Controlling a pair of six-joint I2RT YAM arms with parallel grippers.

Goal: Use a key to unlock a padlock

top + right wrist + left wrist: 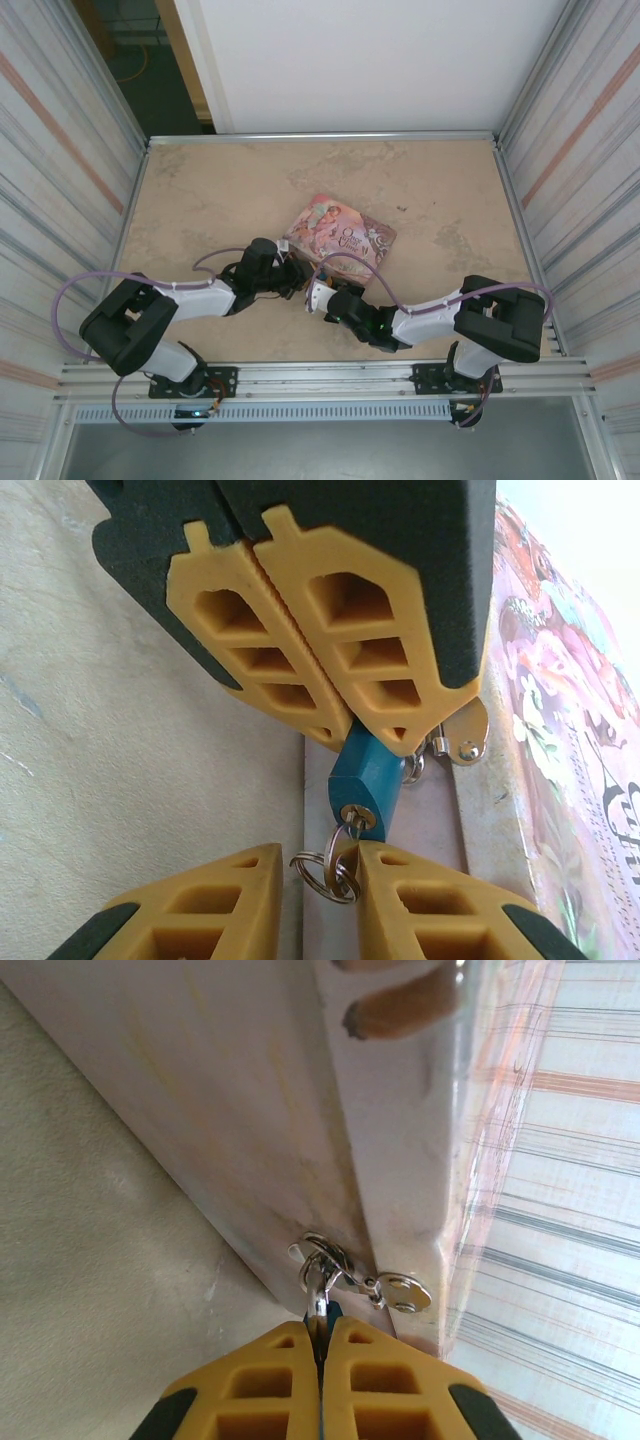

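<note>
between the closed fingers of the left gripper (362,742) sits the padlock (362,775), its blue body clamped at the upper end and sticking out below the yellow pads. from the left wrist the same hold shows as two pads pressed together (320,1325) with the silvery shackle (318,1288) rising out of them and hooked through the latch. the key (352,820) is seated in the keyhole at the body's free end, and a small key ring (320,870) hangs from it. the right gripper (318,855) faces the lock from the opposite side, its fingers apart with key and ring in the gap; one pad lies just beside the key's head, and i cannot tell whether it touches. a silvery hasp plate (465,735) sits at the edge of the pink illustrated tin (560,730). from above, both grippers (292,278) (318,293) meet at the middle of the tin's (345,235) near edge on the beige table (250,190).
</note>
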